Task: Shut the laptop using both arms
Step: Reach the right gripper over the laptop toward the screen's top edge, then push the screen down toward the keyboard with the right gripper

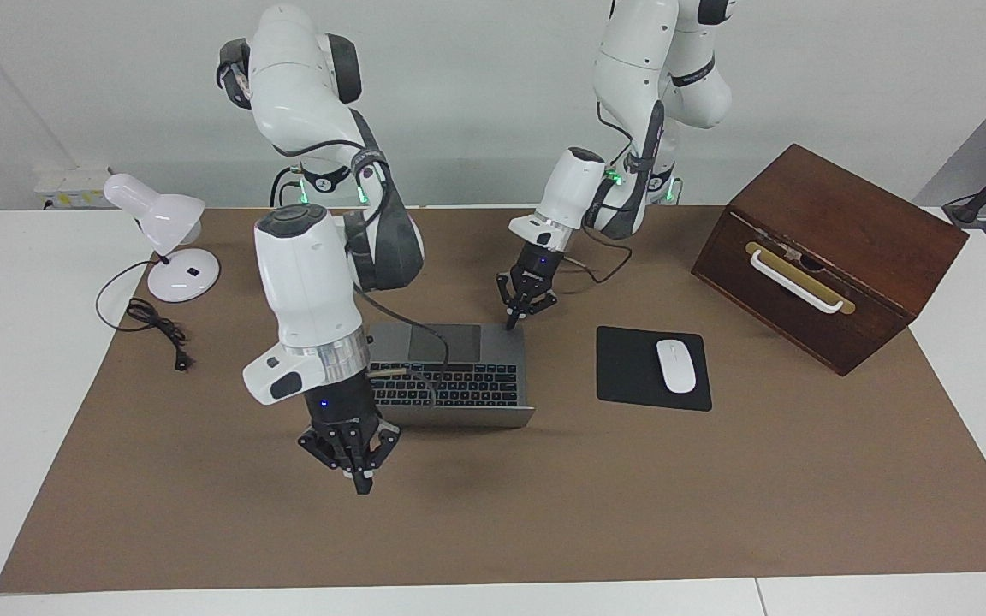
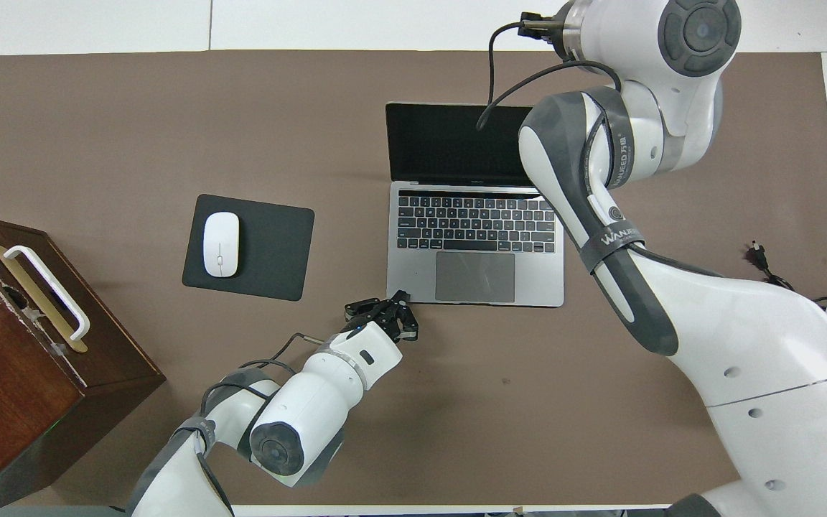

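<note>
- Sitting open near the middle of the brown mat, the laptop (image 1: 450,374) has its keyboard deck flat and its lid raised at the edge farther from the robots, screen facing them; the hinge line runs from one arm's end of the table to the other.
- The right gripper (image 1: 354,466) hangs in the air just past the lid's back, by the corner toward the right arm's end, pointing down with its fingertips together and nothing held.
- From that pincer the lid lies toward the robots, so a push that way would, I judge, fold the screen onto the keys.
- The left gripper (image 1: 517,318) is closed too and empty, its tip at the deck corner nearest the robots, toward the black mouse pad (image 1: 652,368); whether it presses the metal I cannot tell.
- That placement looks meant to pin the base while the right arm, the one at the lid, does the closing.
</note>
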Tool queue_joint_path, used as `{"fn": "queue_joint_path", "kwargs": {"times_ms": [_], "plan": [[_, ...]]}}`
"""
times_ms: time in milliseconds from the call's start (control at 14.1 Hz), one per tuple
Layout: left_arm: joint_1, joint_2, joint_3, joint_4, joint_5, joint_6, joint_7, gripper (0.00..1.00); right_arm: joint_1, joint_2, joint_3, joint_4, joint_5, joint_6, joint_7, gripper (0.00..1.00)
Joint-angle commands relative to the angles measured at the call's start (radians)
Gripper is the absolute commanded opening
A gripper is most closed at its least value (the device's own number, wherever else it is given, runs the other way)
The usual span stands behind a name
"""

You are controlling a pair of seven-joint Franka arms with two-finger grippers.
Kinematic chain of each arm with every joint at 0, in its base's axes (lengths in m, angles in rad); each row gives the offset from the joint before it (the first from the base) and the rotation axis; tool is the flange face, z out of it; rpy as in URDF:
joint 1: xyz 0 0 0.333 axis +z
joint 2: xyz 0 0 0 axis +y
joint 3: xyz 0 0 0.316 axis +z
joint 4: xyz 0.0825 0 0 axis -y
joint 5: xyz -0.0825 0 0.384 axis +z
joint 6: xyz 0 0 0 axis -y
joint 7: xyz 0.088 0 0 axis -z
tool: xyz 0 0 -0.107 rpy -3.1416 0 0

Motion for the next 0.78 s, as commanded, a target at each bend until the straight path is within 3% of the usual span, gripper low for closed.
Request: {"fn": "queue_joint_path", "kwargs": {"times_ms": [0,707], "plan": [[0.005,0.057,-0.002,0.028,-0.009,0.009,0.016,0.00,-0.001,0.014,-0.001,0.021,-0.021,0.000,0.037,0.00],[0.009,0.082,0.000,0.040,-0.004,0.009,0.016,0.00,0.088,0.015,0.005,0.016,-0.001,-0.012,0.092,0.00]]}}
